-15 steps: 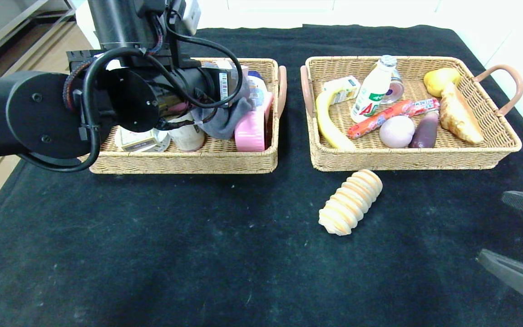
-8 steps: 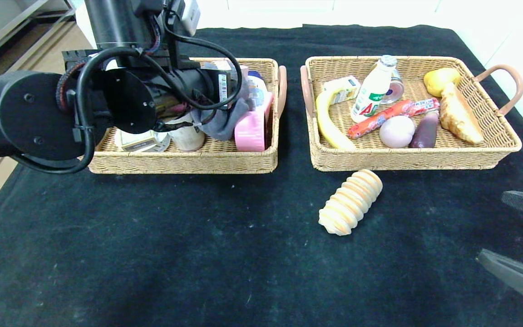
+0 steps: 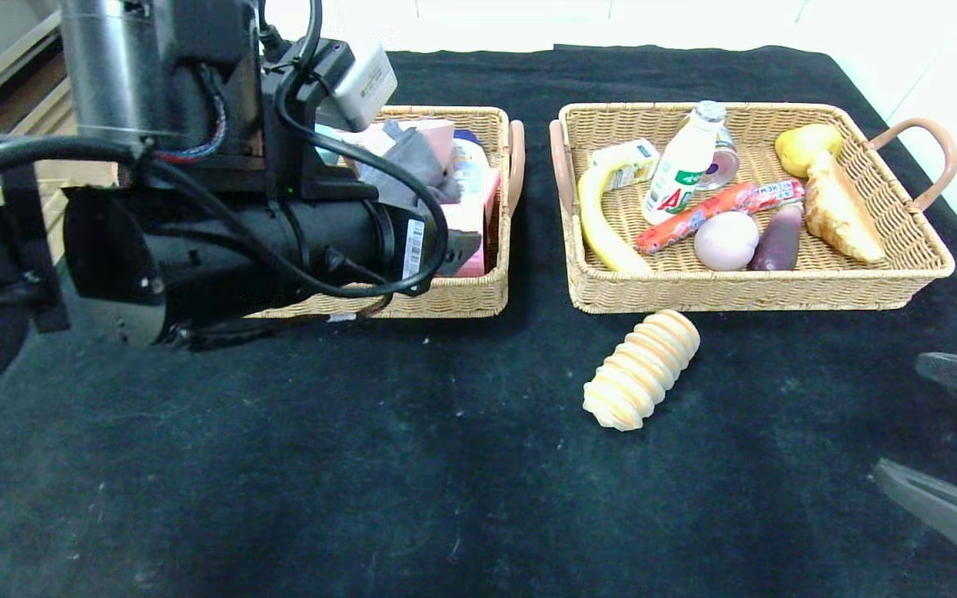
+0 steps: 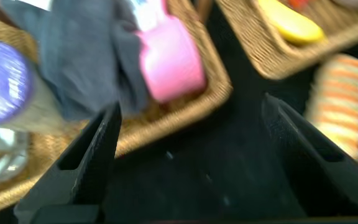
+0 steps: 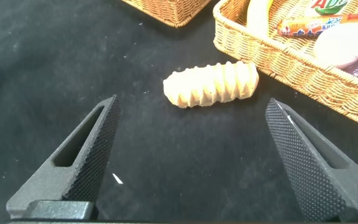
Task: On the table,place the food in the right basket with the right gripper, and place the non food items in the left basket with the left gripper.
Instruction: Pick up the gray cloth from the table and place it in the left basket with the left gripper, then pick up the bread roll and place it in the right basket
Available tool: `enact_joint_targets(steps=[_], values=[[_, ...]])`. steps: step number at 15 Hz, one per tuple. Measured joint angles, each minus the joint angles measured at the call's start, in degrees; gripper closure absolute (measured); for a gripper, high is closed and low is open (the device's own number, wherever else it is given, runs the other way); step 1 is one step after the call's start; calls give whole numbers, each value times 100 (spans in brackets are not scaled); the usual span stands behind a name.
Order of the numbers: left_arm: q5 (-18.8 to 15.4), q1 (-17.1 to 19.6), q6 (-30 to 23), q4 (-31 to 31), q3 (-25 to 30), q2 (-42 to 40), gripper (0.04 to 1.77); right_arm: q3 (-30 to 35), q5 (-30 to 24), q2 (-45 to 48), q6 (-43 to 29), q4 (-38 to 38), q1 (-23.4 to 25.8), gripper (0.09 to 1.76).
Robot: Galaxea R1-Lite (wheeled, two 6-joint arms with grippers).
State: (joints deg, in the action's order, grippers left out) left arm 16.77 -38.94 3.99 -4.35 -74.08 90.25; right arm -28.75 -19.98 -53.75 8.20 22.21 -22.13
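The bread roll lies on the black table just outside the right basket, ahead of the right gripper, whose fingers are wide open and empty. Its long side runs across the gap. The left gripper, also open and empty, is farther away

a large red letter "a" reads on the white bottle near the right basket's far edge.
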Motion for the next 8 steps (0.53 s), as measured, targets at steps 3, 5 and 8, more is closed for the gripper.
enact_joint_targets(steps=[3, 5, 8], values=[[-466, -183, 67, 9, 842, -513, 15, -5, 0, -33, 15, -6, 5, 14], [-862, -254, 227, -16, 1467, -872, 14, -9, 0, -74, 20, -11, 9, 14], [-1498, -329, 651, -63, 2306, -1412, 12, -5, -2, -99, 30, -16, 5, 14]])
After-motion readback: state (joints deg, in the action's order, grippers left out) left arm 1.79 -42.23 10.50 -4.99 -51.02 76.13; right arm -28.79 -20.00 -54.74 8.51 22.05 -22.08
